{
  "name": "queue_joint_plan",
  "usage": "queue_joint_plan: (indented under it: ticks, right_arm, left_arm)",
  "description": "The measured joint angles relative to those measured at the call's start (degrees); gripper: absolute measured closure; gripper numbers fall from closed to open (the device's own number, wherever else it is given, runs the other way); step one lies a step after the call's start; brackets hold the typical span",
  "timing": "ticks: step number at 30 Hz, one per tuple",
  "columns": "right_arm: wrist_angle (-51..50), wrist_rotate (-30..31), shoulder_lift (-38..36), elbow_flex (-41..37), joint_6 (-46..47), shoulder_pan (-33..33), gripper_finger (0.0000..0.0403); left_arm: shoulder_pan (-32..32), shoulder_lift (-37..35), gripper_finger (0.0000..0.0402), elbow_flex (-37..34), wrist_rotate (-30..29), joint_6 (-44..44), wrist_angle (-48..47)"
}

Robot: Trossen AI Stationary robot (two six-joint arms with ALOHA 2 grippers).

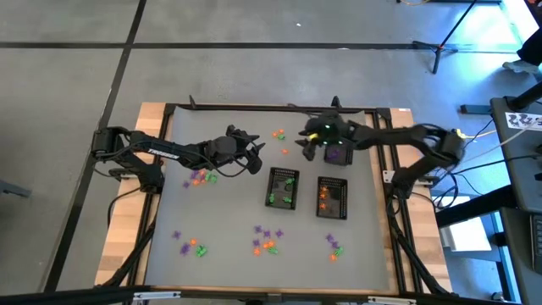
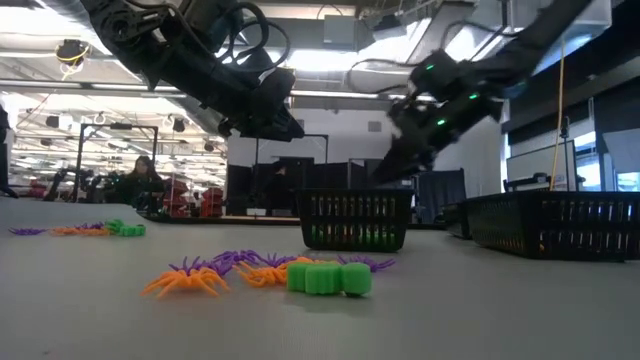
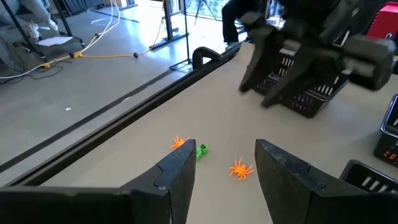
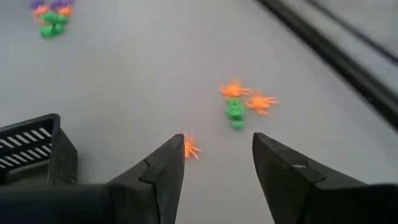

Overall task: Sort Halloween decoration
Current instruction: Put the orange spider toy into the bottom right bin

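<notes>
Grippers first: the right gripper hangs with jaws apart and empty beside the far black mesh basket holding purple trinkets; the left gripper hovers spread nearby. Two nearer baskets hold green and orange. Many tiny plastic trinkets lie scattered on the grey tabletop, so sorting looks partly done.

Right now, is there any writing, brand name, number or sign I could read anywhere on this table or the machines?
None can be read.
Left arm: a pale strip of lettering along it, too small to read.
Sheet at the right edge: black marks, too blurred to read.
Baskets and the spider trinkets: no text.
</notes>
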Motion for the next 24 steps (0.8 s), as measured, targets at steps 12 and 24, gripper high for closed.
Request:
queue_joint_plan:
  ticks: [12, 24]
  right_arm:
    - [-13.16, 7.75, 17.38, 14.21, -9.02, 7.17, 0.0215]
    - [-12.3, 7.61, 21.46, 15.97, -9.86, 7.5, 0.0304]
  left_arm:
    - [0.0, 0.0, 0.0245, 0.0, 0.0, 0.02, -0.28]
    - [0.0, 0.0, 0.0245, 0.0, 0.02, 0.02, -0.39]
